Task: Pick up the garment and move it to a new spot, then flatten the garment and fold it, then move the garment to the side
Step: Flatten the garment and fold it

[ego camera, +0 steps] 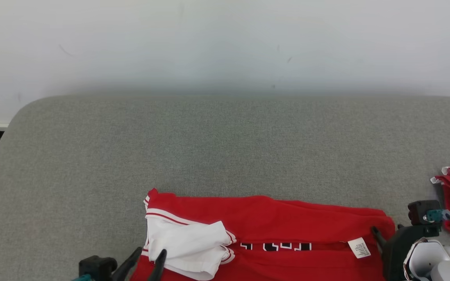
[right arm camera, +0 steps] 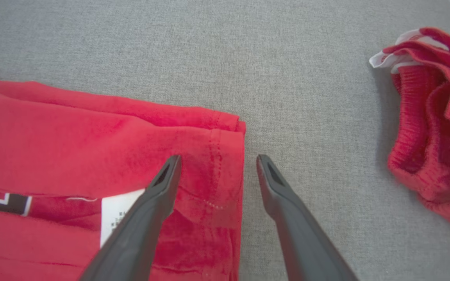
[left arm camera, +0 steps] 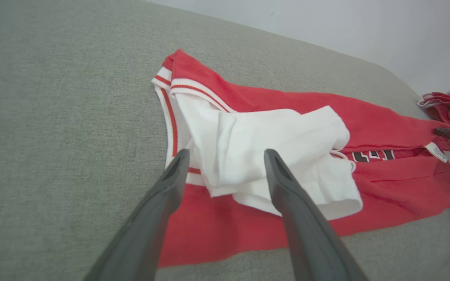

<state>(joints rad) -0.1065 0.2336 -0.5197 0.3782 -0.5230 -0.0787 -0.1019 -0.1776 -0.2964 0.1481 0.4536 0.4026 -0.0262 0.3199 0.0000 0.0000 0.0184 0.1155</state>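
Now your left pincer [left arm camera: 227, 153] and right pincer [right arm camera: 219, 157] hang spread, empty, over the folded garment [ego camera: 268, 214]; pinch both layers at white sleeve [left arm camera: 272, 148] and hem [right arm camera: 229, 168]; lift level.

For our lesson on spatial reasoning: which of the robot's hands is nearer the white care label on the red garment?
Right. The right hand hovers by the label; the left hand is over the white sleeve, far across.
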